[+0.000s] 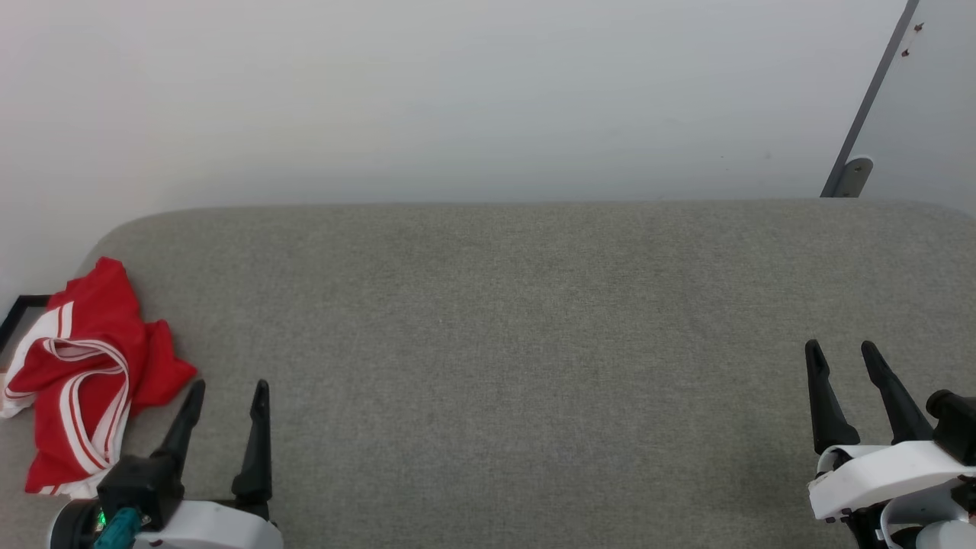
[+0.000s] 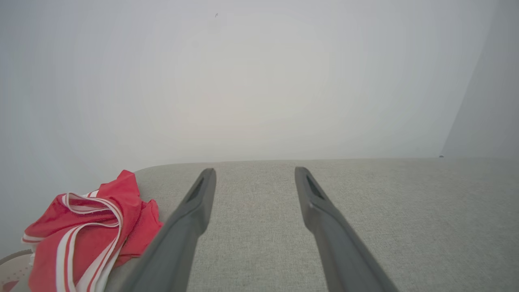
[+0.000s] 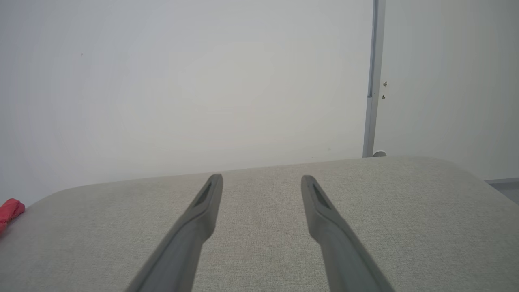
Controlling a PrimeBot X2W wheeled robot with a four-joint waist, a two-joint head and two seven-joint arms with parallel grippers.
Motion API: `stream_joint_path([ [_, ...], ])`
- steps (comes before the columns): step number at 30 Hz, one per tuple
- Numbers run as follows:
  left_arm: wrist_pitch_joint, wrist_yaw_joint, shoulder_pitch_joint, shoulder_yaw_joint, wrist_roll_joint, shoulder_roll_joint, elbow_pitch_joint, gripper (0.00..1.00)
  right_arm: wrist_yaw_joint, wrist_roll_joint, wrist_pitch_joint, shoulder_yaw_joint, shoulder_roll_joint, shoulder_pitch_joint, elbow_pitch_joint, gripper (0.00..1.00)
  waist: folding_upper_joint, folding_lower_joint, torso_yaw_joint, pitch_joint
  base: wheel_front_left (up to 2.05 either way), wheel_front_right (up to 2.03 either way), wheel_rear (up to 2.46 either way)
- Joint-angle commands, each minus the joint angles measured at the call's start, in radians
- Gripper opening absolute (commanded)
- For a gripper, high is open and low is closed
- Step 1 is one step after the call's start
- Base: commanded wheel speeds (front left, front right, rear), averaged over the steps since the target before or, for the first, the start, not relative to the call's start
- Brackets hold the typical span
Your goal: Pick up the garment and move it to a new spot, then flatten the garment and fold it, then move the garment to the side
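The garment (image 1: 84, 374) lies crumpled just outboard of the left gripper (image 1: 230, 385), near its outer finger, at the rounded corner of the surface (image 1: 518, 343). Both grippers are empty, fingers spread apart. The right gripper (image 1: 840, 347) is well apart from the cloth, with bare surface between.

Step in hand, by judgement: the first pick. Swing the left gripper toward the heap, lower the spread fingers astride a raised fold, then close. Pinch a thick ridge rather than the striped trim loop alone, which may slip or stretch.

The garment is thin, limp red knit with white-and-red banding, bunched in soft folds. The surface is matte grey woven textile. The fingers are long, dark, tapered and rigid.
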Motion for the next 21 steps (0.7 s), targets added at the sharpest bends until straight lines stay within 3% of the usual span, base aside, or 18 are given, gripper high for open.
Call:
stream_joint_path([
  [1,-0.007,-0.004,0.011,0.002,0.014,0.005,-0.004,1.0,-0.001,-0.016,-0.007,0.002,-0.005,0.003,-0.006,1.0,-0.0001,0.0,0.0,0.0,0.0,0.0,0.0],
  [21,-0.015,-0.017,0.013,0.022,-0.01,-0.01,0.002,1.0,-0.001,-0.042,-0.011,-0.009,-0.001,0.019,-0.019,1.0,-0.0001,0.0,0.009,-0.011,0.0,0.0,0.0],
])
